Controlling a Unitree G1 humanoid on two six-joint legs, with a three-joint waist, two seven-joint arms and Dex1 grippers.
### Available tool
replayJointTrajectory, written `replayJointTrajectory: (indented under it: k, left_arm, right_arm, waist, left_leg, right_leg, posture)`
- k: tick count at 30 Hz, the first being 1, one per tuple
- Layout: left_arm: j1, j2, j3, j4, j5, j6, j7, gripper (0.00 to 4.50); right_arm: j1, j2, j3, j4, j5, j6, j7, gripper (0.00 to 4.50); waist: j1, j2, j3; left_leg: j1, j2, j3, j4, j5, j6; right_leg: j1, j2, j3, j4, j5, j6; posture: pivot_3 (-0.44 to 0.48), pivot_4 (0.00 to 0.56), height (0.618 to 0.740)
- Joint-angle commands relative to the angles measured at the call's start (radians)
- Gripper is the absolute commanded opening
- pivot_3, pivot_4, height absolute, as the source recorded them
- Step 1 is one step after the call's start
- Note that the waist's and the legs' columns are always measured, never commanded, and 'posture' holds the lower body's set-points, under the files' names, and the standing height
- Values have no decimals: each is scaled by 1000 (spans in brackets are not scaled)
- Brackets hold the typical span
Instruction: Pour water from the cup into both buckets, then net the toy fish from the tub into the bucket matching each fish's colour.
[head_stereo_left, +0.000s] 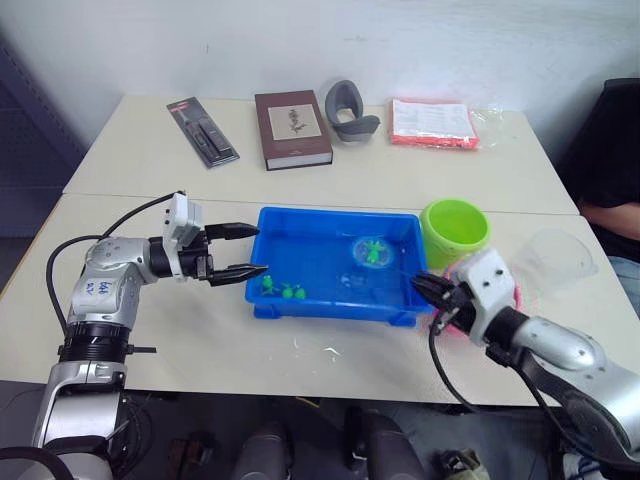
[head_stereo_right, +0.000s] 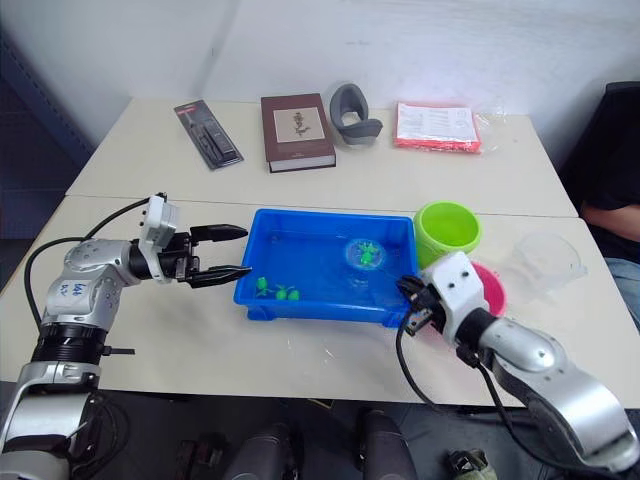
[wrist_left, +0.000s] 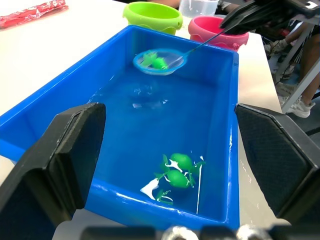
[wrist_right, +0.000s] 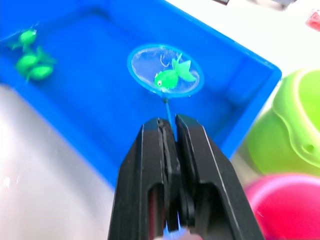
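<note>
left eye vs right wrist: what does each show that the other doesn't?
Left eye alone: the left pincer open at the tub's end, the book and the clear cup.
Right wrist alone: the right pincer shut on the net's handle, close up.
Both: net over the tub with a green fish in it, more green fish, green bucket, pink bucket.

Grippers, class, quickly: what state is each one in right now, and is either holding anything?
Left gripper: open, holding nothing, beside the tub.
Right gripper: shut on the net handle, a green fish in the mesh.
</note>
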Motion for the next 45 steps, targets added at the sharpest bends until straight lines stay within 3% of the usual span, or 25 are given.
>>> replayJointTrajectory:
  k: [1,9,15,20,23,27,33,38,45]
  left_arm:
    - [-9,0,13,-28,-12,-5,-13,4436]
    - [-21,-45,-9,-24,-6,-14,-19,4436]
    - [-42,-87,-27,-25,1,-11,-13,4436]
    - [-61,-119,-42,-28,2,-7,-6,4436]
    - [-71,-136,-51,-29,2,-8,2,4436]
    - [-75,-146,-49,-38,1,-2,11,4436]
    - [-72,-153,-52,-56,1,8,26,4436]
    - [-80,-174,-64,-86,-8,33,32,4436]
    - [-75,-187,-58,-89,-6,31,43,4436]
  right_arm:
    - [66,4,-90,-74,-73,-106,54,0]
    - [202,35,-336,-62,-134,-207,140,0]
    - [172,31,-428,87,-240,-296,166,0]
    - [117,-13,-416,281,-442,-489,162,0]
    - [87,-73,-381,446,-621,-710,130,0]
    - [72,-170,-330,598,-890,-974,13,0]
    - [8,-314,-205,762,-1184,-1199,-123,0]
    - [-25,-378,-170,881,-1311,-1268,-265,0]
    - [-13,-371,-226,805,-1349,-1257,-347,0]
  waist:
    - [1,0,0]
    - [8,0,0]
    - [17,0,0]
    - [17,0,0]
    - [16,0,0]
    - [14,0,0]
    - [4,0,0]
    - [2,0,0]
    - [-9,0,0]
  left_leg:
    - [0,0,0,0,0,0]
    - [2,0,2,0,0,0]
    - [2,-2,4,1,0,1]
    - [2,-2,4,1,1,1]
    - [2,-3,5,1,1,1]
    - [3,-3,6,0,1,1]
    - [3,-3,6,1,3,0]
    - [2,-3,5,1,4,-1]
    - [3,-2,6,1,5,-3]
  right_leg:
    - [0,0,0,0,0,0]
    - [0,1,-1,1,0,0]
    - [0,5,0,1,1,2]
    - [0,5,0,1,1,2]
    - [0,5,0,1,1,2]
    - [0,5,1,1,1,2]
    - [0,4,4,2,1,2]
    - [0,2,5,2,1,2]
    - [0,2,5,2,1,3]
  posture:
    - [0,150,740]
    - [0,150,740]
    - [0,150,740]
    - [0,150,740]
    - [0,150,740]
    - [0,150,740]
    - [0,150,740]
    - [0,150,740]
    - [0,150,740]
